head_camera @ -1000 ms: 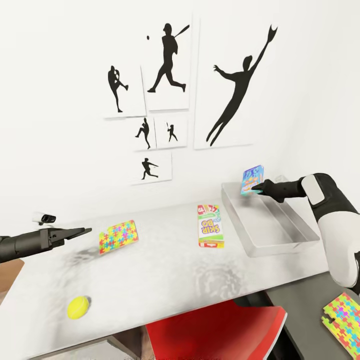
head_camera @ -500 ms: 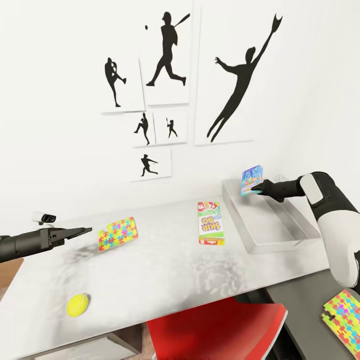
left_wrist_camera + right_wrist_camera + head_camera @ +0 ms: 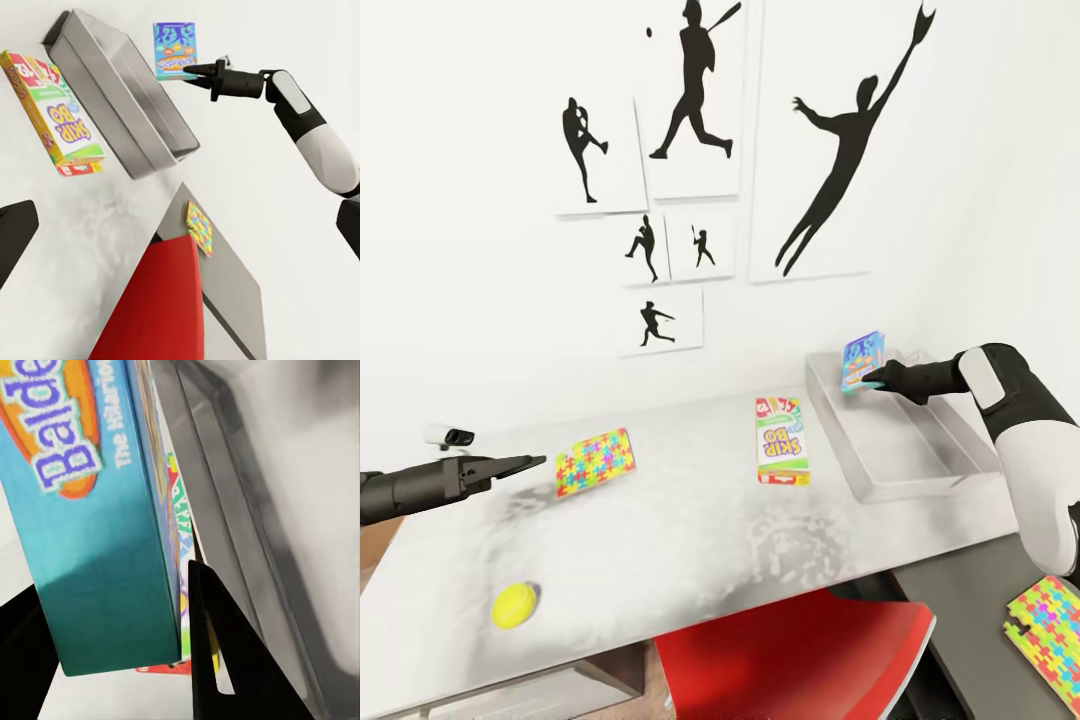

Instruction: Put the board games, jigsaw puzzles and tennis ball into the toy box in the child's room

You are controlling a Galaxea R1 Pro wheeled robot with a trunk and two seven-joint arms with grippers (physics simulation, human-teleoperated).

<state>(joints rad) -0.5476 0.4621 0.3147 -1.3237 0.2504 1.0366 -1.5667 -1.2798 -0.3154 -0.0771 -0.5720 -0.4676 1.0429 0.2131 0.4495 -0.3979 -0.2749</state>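
The blue board game [image 3: 862,362] is hanging over the far end of the toy box [image 3: 920,470], pinched tight by the right gripper [image 3: 875,379]. It has barely moved in the last second, so the drop looks close. The left gripper [image 3: 520,464], wide open and empty, is still waiting near the jigsaw puzzle [image 3: 593,461].

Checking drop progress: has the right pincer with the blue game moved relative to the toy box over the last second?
No. The right pincer holds the blue game over the toy box's far corner, as before; only the camera shifted.

glossy white right arm [image 3: 1040,470] shells, black joints, tapered black fingers [image 3: 520,464].
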